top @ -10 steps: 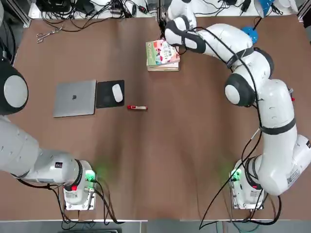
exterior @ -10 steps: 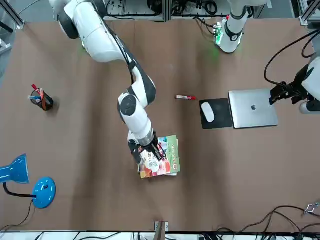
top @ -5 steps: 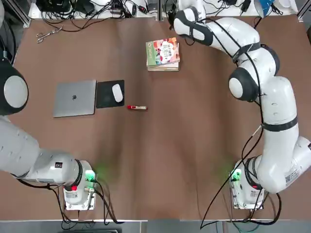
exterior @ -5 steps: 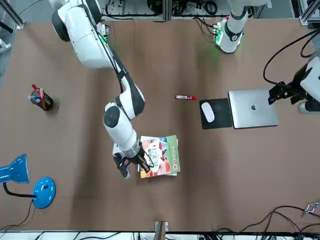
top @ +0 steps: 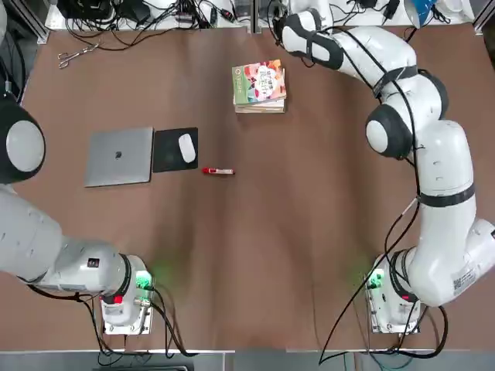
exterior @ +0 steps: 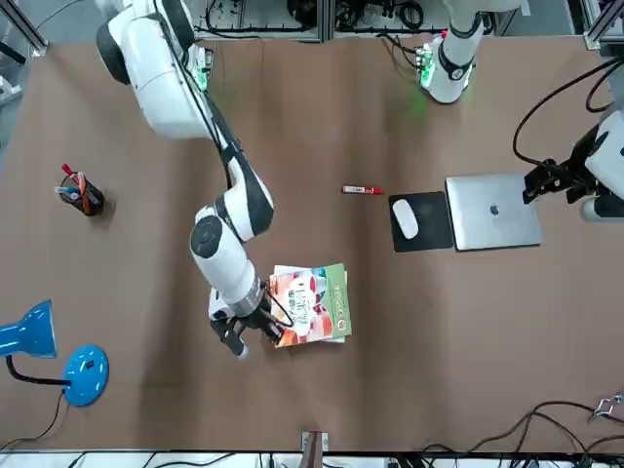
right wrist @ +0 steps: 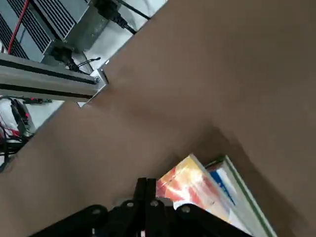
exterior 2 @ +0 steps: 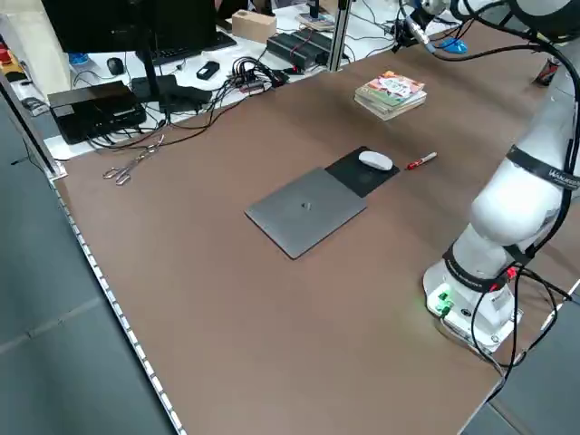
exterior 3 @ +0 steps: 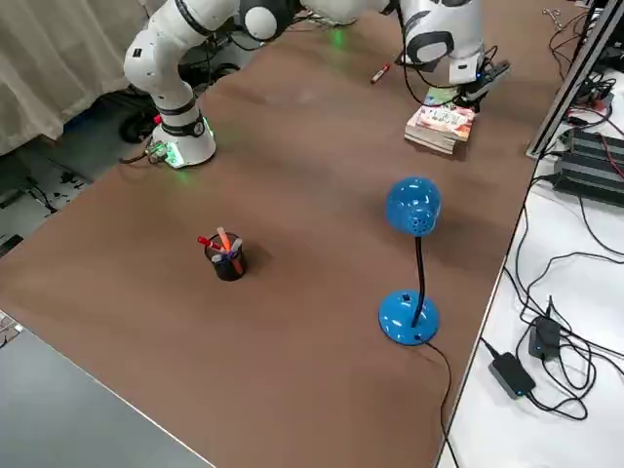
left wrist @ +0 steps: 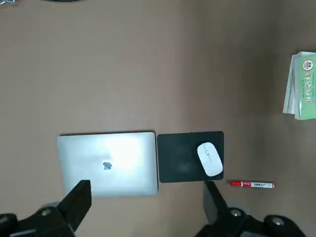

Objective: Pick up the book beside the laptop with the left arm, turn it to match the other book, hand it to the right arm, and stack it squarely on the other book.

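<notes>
- Here you see the book [top: 260, 82] lying on the other book [exterior 3: 435, 136] at the far side of the desk [top: 309, 201], slightly askew.
- Your right end effector [exterior: 237, 338] sits just beside the stack's corner, fingers pressed together, holding nothing.
- Your left end effector [left wrist: 148, 197] hangs spread above the laptop [top: 119, 156] and the mouse pad [top: 175, 149].
</notes>
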Controlling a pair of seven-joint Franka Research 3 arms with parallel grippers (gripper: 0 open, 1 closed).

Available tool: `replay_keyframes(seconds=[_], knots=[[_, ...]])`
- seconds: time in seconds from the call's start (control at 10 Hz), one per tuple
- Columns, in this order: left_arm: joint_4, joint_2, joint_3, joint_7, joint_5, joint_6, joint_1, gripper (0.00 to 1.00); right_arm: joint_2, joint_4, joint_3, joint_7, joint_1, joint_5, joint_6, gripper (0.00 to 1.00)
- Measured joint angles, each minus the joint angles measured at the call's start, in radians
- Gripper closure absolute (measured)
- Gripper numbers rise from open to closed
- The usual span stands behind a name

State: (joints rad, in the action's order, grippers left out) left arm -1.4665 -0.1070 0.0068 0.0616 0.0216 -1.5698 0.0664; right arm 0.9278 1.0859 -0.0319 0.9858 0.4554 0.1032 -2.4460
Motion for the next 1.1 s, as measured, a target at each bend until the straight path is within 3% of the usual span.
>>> replay_keyframes(seconds=[1.1], knots=[[0.000, 0.000, -0.001, 0.000, 0.000, 0.000, 0.000, 0.00, 0.042, 0.076, -0.002, -0.155, 0.024, -0.026, -0.007, 0.99]])
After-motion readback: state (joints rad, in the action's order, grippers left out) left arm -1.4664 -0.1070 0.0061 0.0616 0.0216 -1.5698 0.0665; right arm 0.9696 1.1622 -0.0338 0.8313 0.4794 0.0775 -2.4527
